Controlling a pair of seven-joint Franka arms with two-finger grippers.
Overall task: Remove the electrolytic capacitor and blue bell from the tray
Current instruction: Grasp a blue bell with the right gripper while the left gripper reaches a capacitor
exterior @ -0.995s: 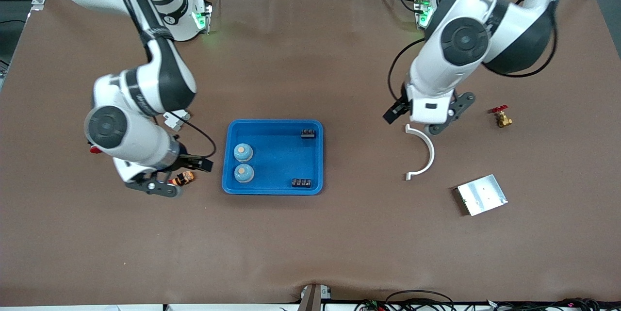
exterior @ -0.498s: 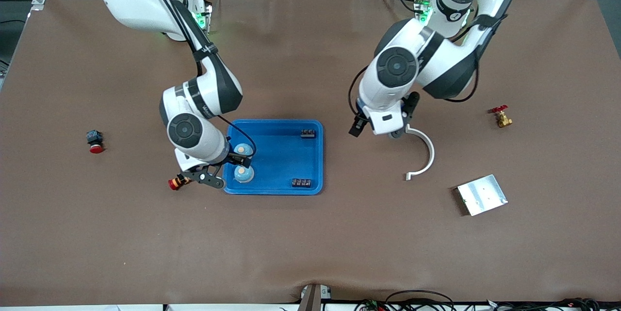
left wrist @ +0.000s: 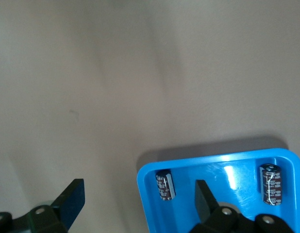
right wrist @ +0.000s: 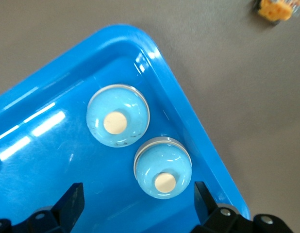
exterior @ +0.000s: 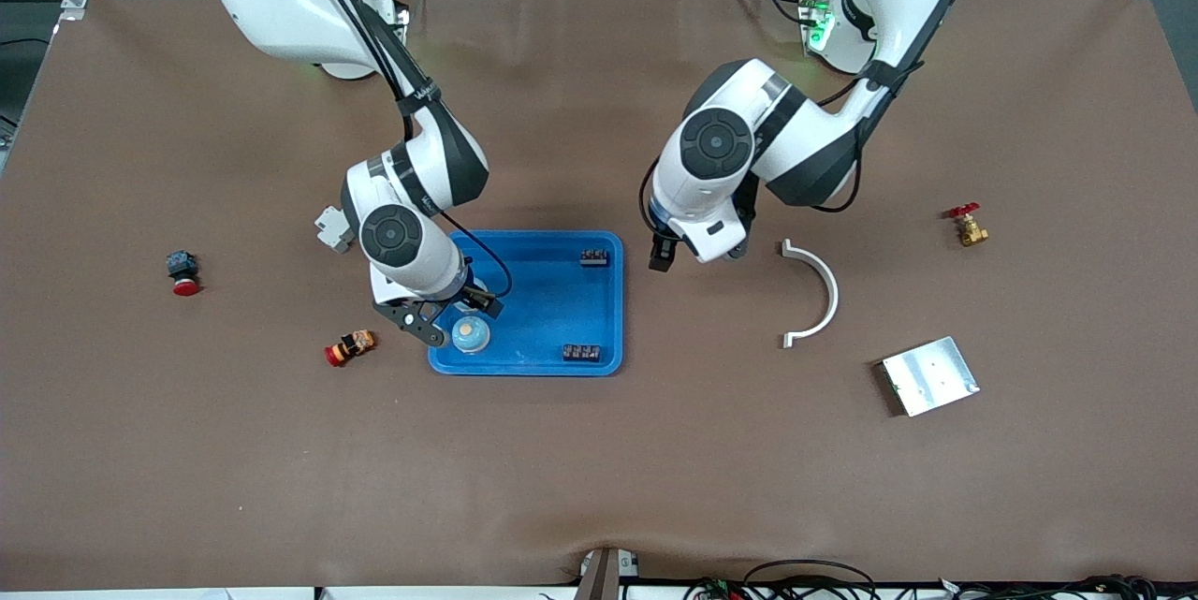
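A blue tray (exterior: 543,300) holds two light-blue bells (right wrist: 118,121) (right wrist: 162,167) side by side at the right arm's end. Two dark capacitors (left wrist: 165,184) (left wrist: 270,183) lie at its left arm's end. From the front one bell (exterior: 471,334) shows and the other is hidden under the right arm. My right gripper (right wrist: 138,201) (exterior: 454,310) hangs open above the bells, with one bell just off its fingers. My left gripper (left wrist: 138,204) (exterior: 697,254) hangs open over the tray's corner, one finger (left wrist: 204,201) over the tray, the other over the table. Neither holds anything.
An orange-and-red part (exterior: 350,347) lies beside the tray and a red push-button (exterior: 182,272) lies farther toward the right arm's end. Toward the left arm's end lie a white curved bracket (exterior: 814,291), a metal plate (exterior: 929,375) and a brass valve (exterior: 967,226).
Both arms have swung in toward the tray. The right gripper left the orange-and-red part and came over the bells. The left gripper left the white bracket and came to the tray's corner.
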